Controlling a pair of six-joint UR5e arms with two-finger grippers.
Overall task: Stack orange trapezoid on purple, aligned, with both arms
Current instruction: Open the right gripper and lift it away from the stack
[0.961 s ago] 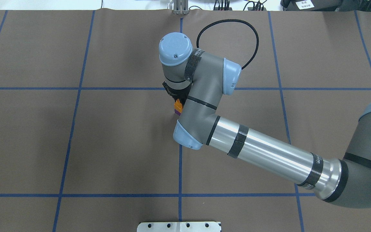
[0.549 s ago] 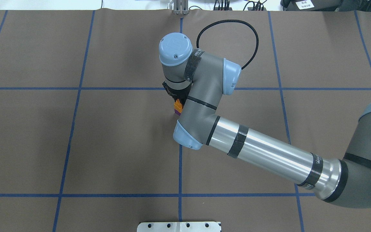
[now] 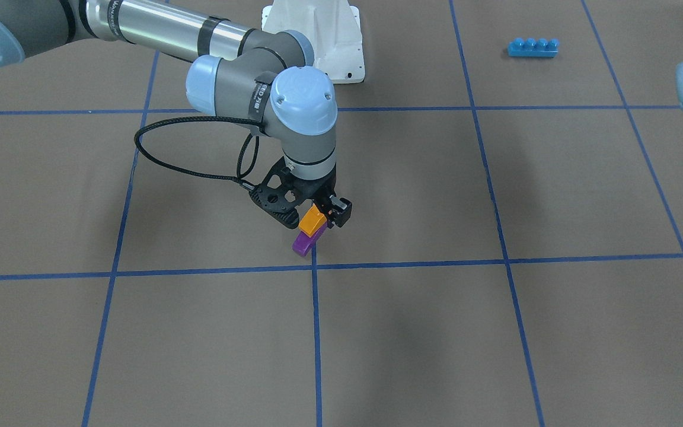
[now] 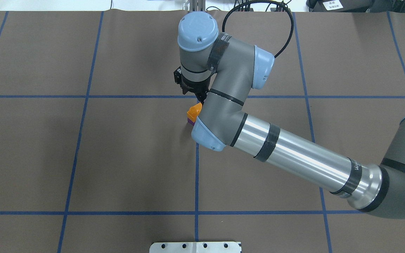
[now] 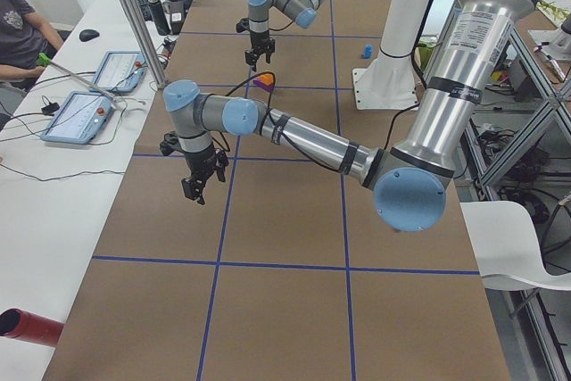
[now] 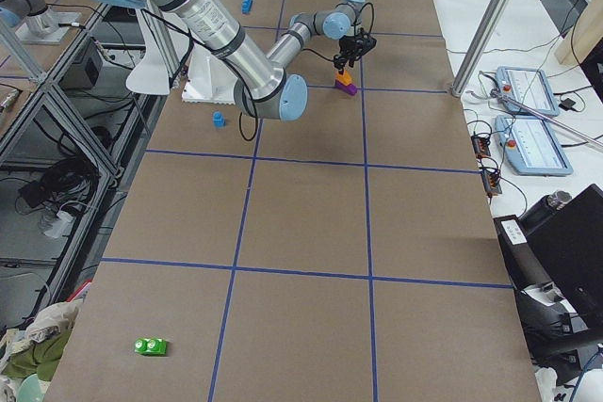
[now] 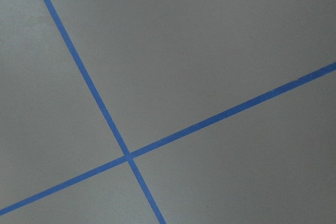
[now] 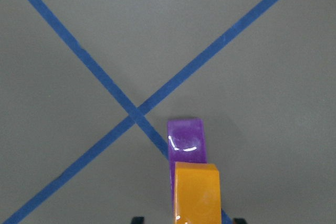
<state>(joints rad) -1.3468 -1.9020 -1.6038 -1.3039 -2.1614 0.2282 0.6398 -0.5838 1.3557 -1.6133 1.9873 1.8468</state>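
Observation:
The orange trapezoid sits on the purple, a little offset, beside a blue tape crossing near the table's middle. Both also show in the overhead view, orange over purple. My right gripper hangs just above the orange trapezoid. It is open, its two tips showing wide apart at the bottom of the right wrist view, clear of the block. The purple shows beyond it. My left gripper hangs over bare table far from the blocks. It is open.
A long blue four-stud brick lies near the robot's base. A small blue block and a green block lie far off. Blue tape lines grid the brown table.
My right wrist has risen and shifted toward the table's far side. The gripper now stands higher over the orange trapezoid, which stays on the purple.

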